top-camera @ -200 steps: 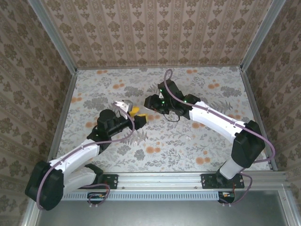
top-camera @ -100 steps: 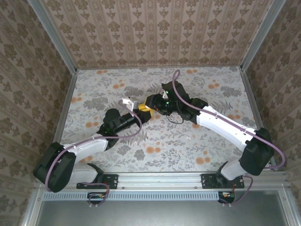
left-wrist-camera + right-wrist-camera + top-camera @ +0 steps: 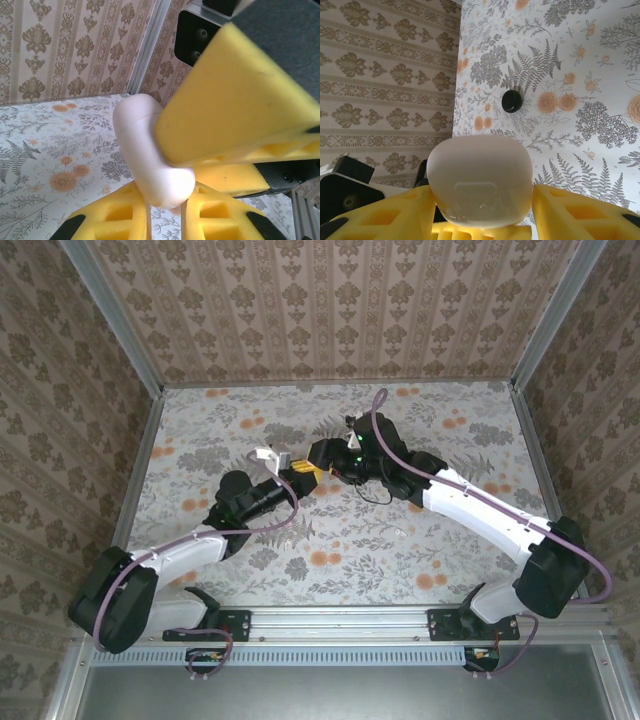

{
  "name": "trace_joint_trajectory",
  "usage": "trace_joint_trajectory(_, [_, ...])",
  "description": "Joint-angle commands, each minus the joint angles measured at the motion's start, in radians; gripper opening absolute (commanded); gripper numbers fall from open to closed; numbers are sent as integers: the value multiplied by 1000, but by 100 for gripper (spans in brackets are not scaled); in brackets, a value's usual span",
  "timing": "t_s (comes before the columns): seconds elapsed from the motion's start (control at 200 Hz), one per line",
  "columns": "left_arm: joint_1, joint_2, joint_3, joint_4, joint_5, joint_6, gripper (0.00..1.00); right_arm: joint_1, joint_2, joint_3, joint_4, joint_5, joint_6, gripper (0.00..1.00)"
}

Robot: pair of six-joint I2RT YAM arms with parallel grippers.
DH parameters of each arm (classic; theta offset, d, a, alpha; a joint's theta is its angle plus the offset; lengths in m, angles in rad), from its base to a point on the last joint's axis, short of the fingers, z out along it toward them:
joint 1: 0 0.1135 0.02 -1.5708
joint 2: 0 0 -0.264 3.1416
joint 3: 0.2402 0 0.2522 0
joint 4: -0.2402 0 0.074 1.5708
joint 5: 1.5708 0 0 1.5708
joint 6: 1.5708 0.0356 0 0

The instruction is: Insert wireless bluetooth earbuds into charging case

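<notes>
The white glossy charging case [image 3: 145,145] hangs above the table's middle, between both grippers. My left gripper [image 3: 167,210] is shut on its lower end, yellow pads pressed to both sides. My right gripper [image 3: 482,200] flanks the case [image 3: 480,175] from the other side, jaws parted round it; one of its yellow fingers [image 3: 235,100] lies across the case. In the top view, left gripper [image 3: 301,480] and right gripper [image 3: 318,462] meet tip to tip. One roundish black earbud [image 3: 512,100] lies on the floral table beyond the case.
Patterned walls and aluminium rails [image 3: 140,460] box in the floral table [image 3: 450,430] on three sides. A tiny pale speck [image 3: 400,532] lies in front of the right arm. A thin black cable loop [image 3: 372,495] hangs under the right wrist.
My left gripper has moved right and up to the right gripper and shut on the case. The right gripper's jaws have widened a little round it.
</notes>
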Motion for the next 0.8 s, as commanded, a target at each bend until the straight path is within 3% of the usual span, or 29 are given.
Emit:
trace_joint_trajectory(0.0, [11, -31, 6, 5, 5, -21, 15, -2, -21, 1, -25, -16, -25, 57])
trace_joint_trajectory(0.205, [11, -28, 12, 7, 34, -39, 15, -23, -14, -2, 16, -43, 6, 64])
trace_joint_trajectory(0.795, [11, -25, 41, -34, 111, -32, 15, -47, 69, 52, 34, -165, 25, 64])
